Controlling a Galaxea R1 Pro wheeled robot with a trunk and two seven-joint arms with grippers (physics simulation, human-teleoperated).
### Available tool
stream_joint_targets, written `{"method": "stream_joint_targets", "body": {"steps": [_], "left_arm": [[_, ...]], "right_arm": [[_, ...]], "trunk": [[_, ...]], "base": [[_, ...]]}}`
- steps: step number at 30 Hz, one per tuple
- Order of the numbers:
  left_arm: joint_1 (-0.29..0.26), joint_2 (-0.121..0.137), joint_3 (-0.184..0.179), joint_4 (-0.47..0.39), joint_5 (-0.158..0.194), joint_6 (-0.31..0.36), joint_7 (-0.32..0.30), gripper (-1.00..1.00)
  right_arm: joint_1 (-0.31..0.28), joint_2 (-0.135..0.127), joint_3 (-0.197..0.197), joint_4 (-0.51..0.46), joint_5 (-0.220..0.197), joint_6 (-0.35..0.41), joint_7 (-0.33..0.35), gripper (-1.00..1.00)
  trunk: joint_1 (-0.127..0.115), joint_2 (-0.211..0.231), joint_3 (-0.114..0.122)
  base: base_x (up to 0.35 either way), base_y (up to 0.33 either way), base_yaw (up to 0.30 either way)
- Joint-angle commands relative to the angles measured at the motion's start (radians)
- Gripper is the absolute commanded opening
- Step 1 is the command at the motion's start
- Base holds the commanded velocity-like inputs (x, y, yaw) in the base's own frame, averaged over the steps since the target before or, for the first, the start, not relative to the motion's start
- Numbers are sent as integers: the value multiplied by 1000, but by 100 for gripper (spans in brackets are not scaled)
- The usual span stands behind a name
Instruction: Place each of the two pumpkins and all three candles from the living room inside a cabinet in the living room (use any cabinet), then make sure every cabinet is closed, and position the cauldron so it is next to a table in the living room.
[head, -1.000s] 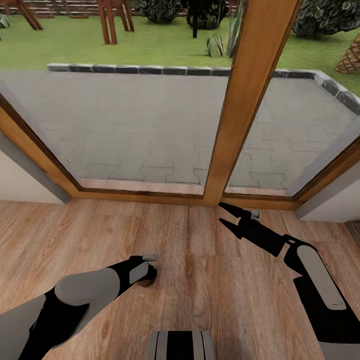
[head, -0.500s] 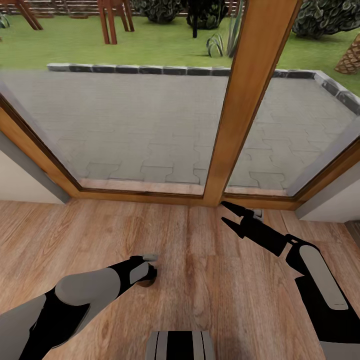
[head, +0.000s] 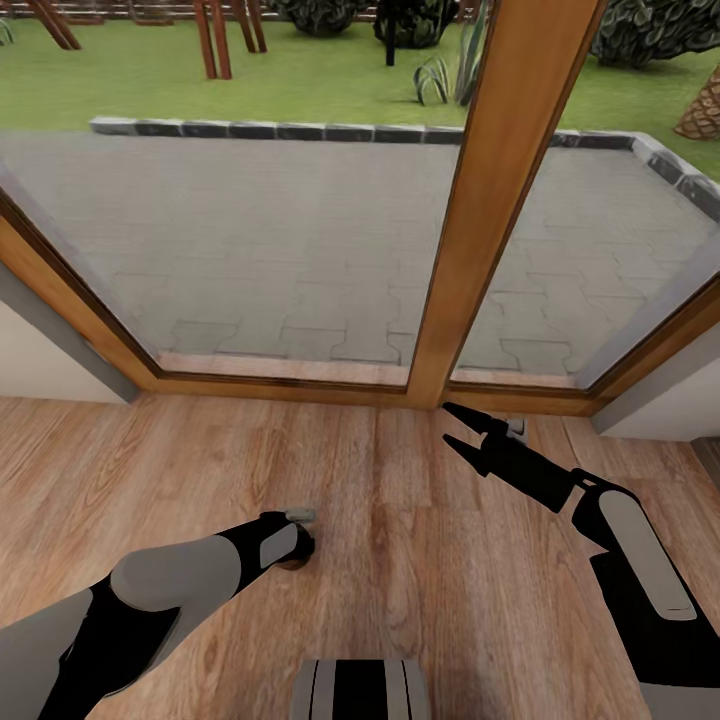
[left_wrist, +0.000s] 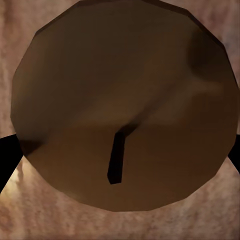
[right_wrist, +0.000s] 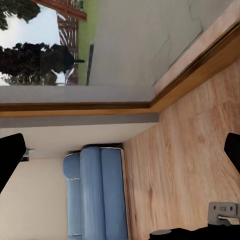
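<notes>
Left gripper (head: 296, 545) points down at the wood floor (head: 400, 560), near centre, with a candle (left_wrist: 122, 105) seen top-on between its fingers (left_wrist: 6, 157); the dark finger edges sit at both sides of the round tan top, but whether they actually press it, cannot tell. Candle stands upright, long axis vertical, wick (left_wrist: 116, 162) toward the camera. In the head view only a brown sliver of it shows under the wrist. Right gripper (head: 456, 427) has its jaws spread, empty, aimed far-left toward the window frame post (head: 480, 200), just short of the sill. Floor is open left, right and near; glass and frame block the far side. A blue sofa (right_wrist: 95, 195) stands against the wall.
</notes>
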Motion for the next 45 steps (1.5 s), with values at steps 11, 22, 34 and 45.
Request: {"method": "stream_joint_targets", "body": {"steps": [11,22,34,45], "left_arm": [[-1,1,-3,-2,3,2,5,-100],[-1,1,-3,-2,3,1,5,-100],[-1,6,-1,-2,3,-1,3,-100],[-1,17,-1,0,3,-5,3,-100]], "right_arm": [[0,0,0,1,-1,3,0,100],[0,0,0,1,-1,3,0,100],[0,0,1,1,-1,3,0,100],[0,0,0,2,-1,3,0,100]], "trunk": [[0,0,-1],[0,0,-1],[0,0,-1],[-2,1,15]], "base": [[0,0,0],[0,0,0],[0,0,0],[0,0,0]]}}
